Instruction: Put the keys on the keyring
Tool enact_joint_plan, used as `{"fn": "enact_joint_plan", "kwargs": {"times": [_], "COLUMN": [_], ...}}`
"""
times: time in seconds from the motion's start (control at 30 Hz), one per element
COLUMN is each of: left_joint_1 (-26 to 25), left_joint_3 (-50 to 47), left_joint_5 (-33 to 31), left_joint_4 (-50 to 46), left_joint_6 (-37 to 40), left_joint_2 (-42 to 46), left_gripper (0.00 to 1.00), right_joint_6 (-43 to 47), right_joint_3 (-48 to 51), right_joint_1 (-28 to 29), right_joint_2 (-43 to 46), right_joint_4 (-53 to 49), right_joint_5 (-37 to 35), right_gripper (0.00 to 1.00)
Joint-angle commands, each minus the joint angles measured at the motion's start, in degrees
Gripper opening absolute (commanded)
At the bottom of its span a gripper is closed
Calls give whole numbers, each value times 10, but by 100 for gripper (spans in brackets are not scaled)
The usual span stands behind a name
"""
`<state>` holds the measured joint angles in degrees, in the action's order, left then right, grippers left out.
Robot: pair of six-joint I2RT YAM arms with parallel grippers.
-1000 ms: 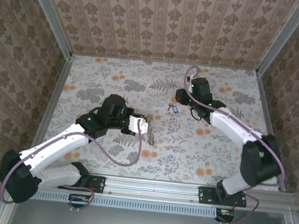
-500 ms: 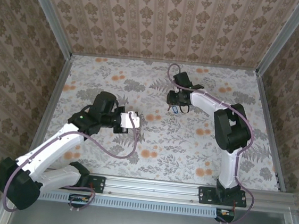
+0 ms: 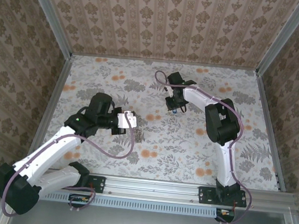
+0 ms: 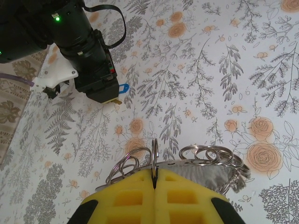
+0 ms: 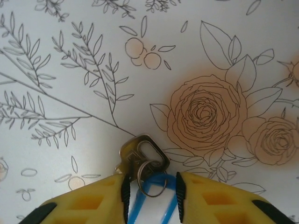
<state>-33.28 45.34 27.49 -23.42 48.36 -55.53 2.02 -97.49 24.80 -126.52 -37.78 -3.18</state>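
Note:
The keys lie flat on the floral table: a small metal key (image 5: 142,155) on a little split ring, joined to a blue plastic tag (image 5: 152,199). My right gripper (image 5: 152,186) stands open low over them, one pad on each side of the tag. From above, that gripper (image 3: 176,104) covers most of the blue tag (image 3: 176,110). My left gripper (image 4: 154,179) is shut on one thin ring of the keyring (image 4: 154,151), a metal strip carrying several loops. The blue tag (image 4: 123,88) pokes out beside the right gripper (image 4: 96,81) in the left wrist view.
The floral table cover (image 3: 199,144) runs to patterned walls on three sides. A metal rail (image 3: 152,188) borders the near edge. The left gripper (image 3: 131,122) hovers left of centre, well apart from the right one.
The right gripper has swung left across the far table and come down over the keys. The left arm has drawn back to the left with the keyring.

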Motion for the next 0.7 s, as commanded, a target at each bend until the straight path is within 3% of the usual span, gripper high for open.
{"fn": "enact_joint_plan", "kwargs": {"times": [0.0,0.2,0.43,0.57,0.67], "left_joint_1": [6,6,6,6,6], "left_joint_3": [-4,-7,-8,-9,-10], "left_joint_5": [24,24,25,26,28], "left_joint_4": [7,6,9,9,11], "left_joint_6": [-13,-19,-21,-22,-24], "left_joint_2": [16,22,22,22,21], "left_gripper": [0,0,0,0,0], "right_joint_6": [32,30,25,23,22], "right_joint_3": [-16,-10,-11,-13,-16], "right_joint_1": [3,3,3,2,2], "right_joint_2": [-4,2,-2,-2,-2], "right_joint_4": [-29,-26,-19,-12,-7], "right_joint_5": [-30,-23,-41,-59,-67], "right_gripper": [30,20,19,27,25]}}
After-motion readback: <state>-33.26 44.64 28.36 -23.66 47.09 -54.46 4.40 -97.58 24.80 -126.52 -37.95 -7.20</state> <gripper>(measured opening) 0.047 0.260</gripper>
